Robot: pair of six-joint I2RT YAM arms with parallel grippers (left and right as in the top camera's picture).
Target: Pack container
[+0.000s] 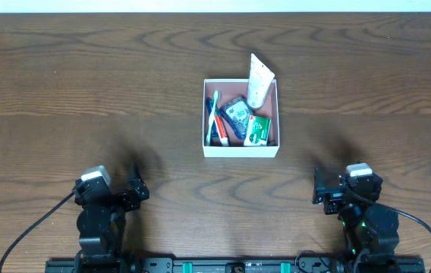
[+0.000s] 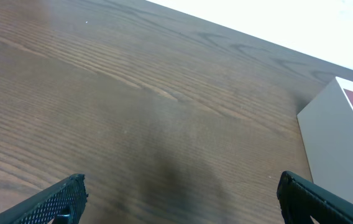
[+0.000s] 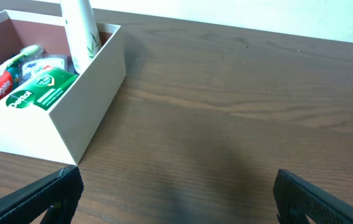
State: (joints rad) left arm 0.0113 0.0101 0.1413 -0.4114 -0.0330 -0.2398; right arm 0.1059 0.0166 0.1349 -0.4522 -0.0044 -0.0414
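Note:
The container (image 1: 241, 149), a shallow white cardboard box with a pinkish-brown inside, sits at the table's middle. It holds a white tube (image 1: 259, 82) leaning over its far right corner, toothbrushes (image 1: 216, 117), a dark packet (image 1: 238, 111) and a green box (image 1: 259, 130). In the right wrist view the container (image 3: 92, 118) is at the upper left, with the tube (image 3: 79, 31) and green box (image 3: 46, 89) showing. In the left wrist view only its wall (image 2: 335, 140) shows at the right. My left gripper (image 2: 179, 193) and right gripper (image 3: 176, 193) are open and empty, near the table's front edge.
The dark wooden table (image 1: 86, 91) stretches around the container. The left arm's base (image 1: 98, 220) and the right arm's base (image 1: 360, 216) stand at the front edge, with cables trailing from each.

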